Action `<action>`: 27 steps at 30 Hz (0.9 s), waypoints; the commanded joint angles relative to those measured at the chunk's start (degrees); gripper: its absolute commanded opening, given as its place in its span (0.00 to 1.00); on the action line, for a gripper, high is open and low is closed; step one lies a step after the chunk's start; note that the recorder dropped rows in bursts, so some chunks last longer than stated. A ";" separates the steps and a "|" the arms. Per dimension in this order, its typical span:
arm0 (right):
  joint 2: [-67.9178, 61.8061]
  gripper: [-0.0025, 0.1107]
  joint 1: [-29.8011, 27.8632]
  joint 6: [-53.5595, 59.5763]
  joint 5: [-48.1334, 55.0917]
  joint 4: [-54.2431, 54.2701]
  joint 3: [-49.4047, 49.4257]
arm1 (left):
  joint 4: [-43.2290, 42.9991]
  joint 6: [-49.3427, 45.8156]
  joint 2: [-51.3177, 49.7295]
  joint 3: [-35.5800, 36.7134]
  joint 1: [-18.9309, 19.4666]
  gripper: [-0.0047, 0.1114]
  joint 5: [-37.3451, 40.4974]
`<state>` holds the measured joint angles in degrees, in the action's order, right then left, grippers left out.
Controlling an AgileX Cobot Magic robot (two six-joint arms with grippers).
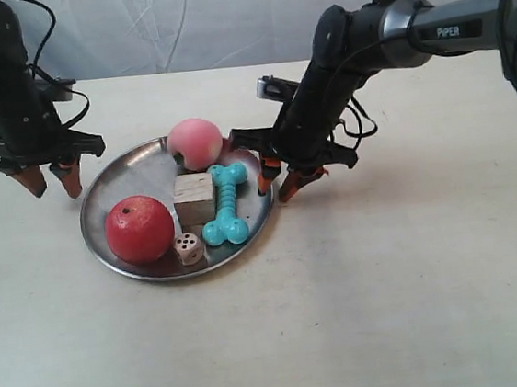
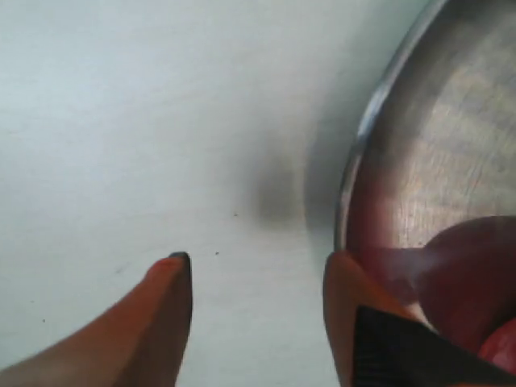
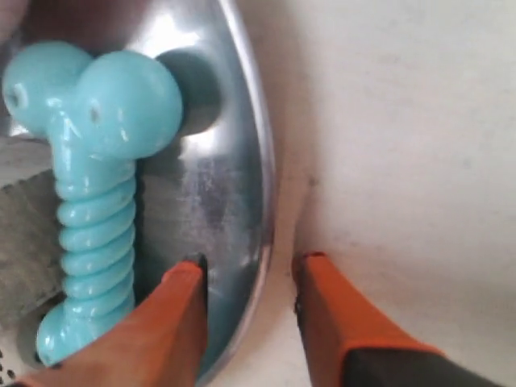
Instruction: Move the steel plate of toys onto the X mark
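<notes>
**A:** Where does the steel plate (image 1: 132, 174) sit?

**B:** It lies flat on the pale tabletop (image 1: 397, 281), between the two hands. All the toys are on it. The red apple (image 1: 139, 229) is at the near edge on the exterior view's left, and the pink peach (image 1: 195, 144) is against the far rim. The plain wooden cube (image 1: 193, 198) is in the middle, with the turquoise rubber bone (image 1: 225, 204) just beside it. The small wooden die (image 1: 188, 248) is at the near rim, between apple and bone.

**A:** And the right hand (image 3: 254, 298)?

**B:** It is spread and straddles the plate's rim next to the bone. One orange finger is over the inside of the plate and the other over the tabletop outside. The rim runs through the gap between them, and they are not clamped on it.

**A:** What about the left hand (image 2: 258, 314)?

**B:** It is spread as well, on the opposite side of the plate, near the apple. One finger hangs over bare tabletop and the other is at the rim. Whether that finger touches the metal cannot be told.
</notes>
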<state>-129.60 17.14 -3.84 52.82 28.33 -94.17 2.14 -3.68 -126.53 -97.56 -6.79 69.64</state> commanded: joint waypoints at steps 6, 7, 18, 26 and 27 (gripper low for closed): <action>18.78 0.02 -0.49 0.60 -0.33 -18.87 0.45 | 0.80 -0.43 16.85 1.99 -0.13 0.04 -5.56; 21.42 0.02 -0.49 1.36 -0.48 -19.00 1.22 | 2.65 -0.43 20.00 3.38 -0.13 0.04 -7.86; 68.27 0.02 10.52 2.62 -37.49 -18.79 49.91 | 18.13 -19.31 81.42 51.71 -0.25 0.04 -44.37; 73.52 0.02 11.02 1.12 -36.52 -11.47 59.12 | 13.70 -19.31 93.10 57.39 -0.14 0.04 -34.25; 73.52 0.02 11.02 1.12 -36.52 -11.47 59.12 | 13.70 -19.31 93.58 57.39 -0.14 0.04 -34.25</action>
<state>-56.62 28.01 -2.58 16.02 16.29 -35.35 16.14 -22.71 -34.88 -40.39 -6.79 34.21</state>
